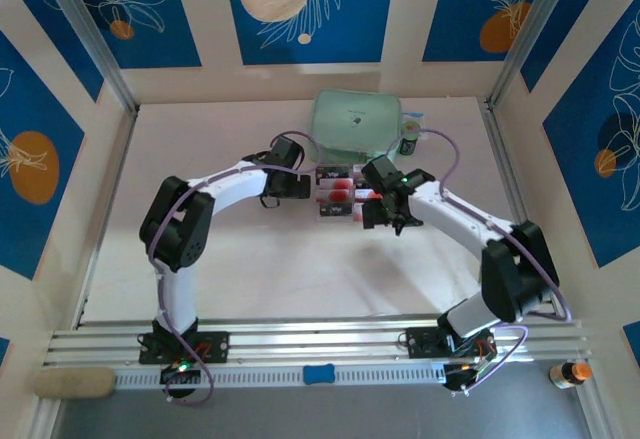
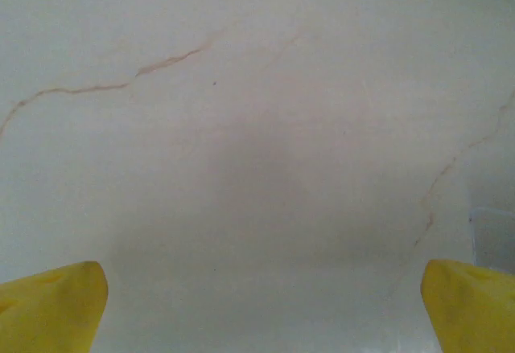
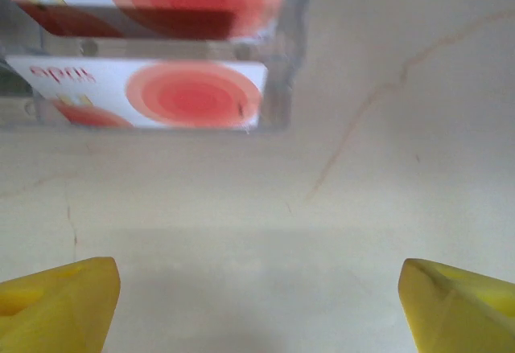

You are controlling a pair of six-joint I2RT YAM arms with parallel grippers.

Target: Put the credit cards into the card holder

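Credit cards (image 1: pixel 338 193) with big red circles stand in a clear plastic tray (image 1: pixel 336 214) at mid-table, between my two grippers. In the right wrist view two of the cards (image 3: pixel 193 94) sit in the tray (image 3: pixel 283 63) at the upper left, ahead of my right gripper (image 3: pixel 257 289). That gripper is open, its yellow fingertips (image 3: pixel 60 301) wide apart over bare table. My left gripper (image 2: pixel 261 289) is open too, over bare tabletop, with a corner of the tray (image 2: pixel 492 240) at its right. From above, the left gripper (image 1: pixel 292 187) is just left of the tray and the right gripper (image 1: pixel 385 209) just right of it. The card holder is in view.
A mint-green zip case (image 1: pixel 355 124) lies behind the tray, with a small dark bottle (image 1: pixel 410 141) beside it. Walls close the table at the back and both sides. An aluminium rail (image 1: pixel 320 344) runs along the near edge.
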